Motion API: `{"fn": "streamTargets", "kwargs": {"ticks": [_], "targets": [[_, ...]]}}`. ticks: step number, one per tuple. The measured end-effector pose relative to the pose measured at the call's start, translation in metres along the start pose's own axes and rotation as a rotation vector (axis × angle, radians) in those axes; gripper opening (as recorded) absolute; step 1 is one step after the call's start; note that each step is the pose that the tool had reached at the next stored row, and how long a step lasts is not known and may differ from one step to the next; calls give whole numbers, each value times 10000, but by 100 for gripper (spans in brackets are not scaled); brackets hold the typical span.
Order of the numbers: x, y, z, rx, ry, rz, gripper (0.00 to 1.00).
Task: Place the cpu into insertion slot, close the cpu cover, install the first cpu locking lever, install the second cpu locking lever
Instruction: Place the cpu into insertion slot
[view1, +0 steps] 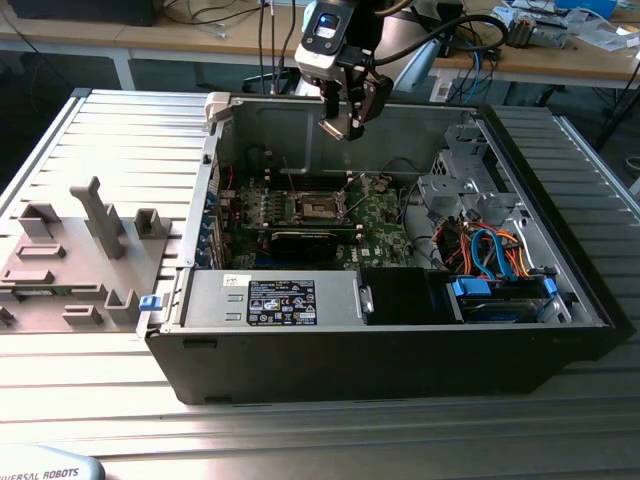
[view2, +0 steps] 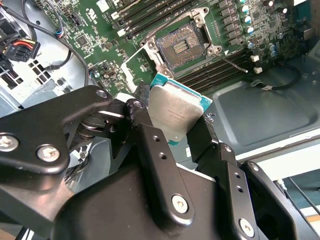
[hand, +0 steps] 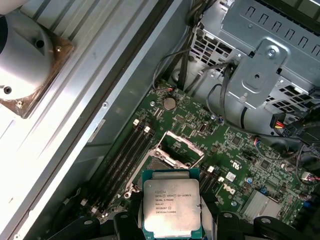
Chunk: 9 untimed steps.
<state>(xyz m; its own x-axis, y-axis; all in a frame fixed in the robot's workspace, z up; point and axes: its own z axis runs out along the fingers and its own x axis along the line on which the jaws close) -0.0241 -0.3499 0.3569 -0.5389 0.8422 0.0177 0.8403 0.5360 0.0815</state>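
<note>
My gripper (view1: 343, 126) hangs above the open computer case, shut on the cpu (view1: 338, 130), a flat square chip with a silver top. In both wrist views the cpu (view2: 177, 113) (hand: 171, 207) sits clamped by its edges between the black fingers (view2: 150, 137). Below it on the green motherboard lies the insertion slot (view1: 318, 207) (view2: 181, 46), open and dark, with nothing in it. The cpu cover (hand: 180, 149) stands tilted up at the slot's edge. A thin wire lever (view2: 233, 63) lies loose beside the slot.
Long memory slots (view2: 215, 70) flank the socket. A black card (view1: 300, 243) lies in front of it. A metal drive cage (view1: 455, 170) and coloured cables (view1: 495, 250) fill the exterior view's right. A grey fixture tray (view1: 70, 260) sits outside the case.
</note>
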Motion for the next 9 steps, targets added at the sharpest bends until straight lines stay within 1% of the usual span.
{"fn": "streamTargets", "kwargs": {"ticks": [9], "targets": [[0, 0, 0, -1, -4, 51, 54]]}}
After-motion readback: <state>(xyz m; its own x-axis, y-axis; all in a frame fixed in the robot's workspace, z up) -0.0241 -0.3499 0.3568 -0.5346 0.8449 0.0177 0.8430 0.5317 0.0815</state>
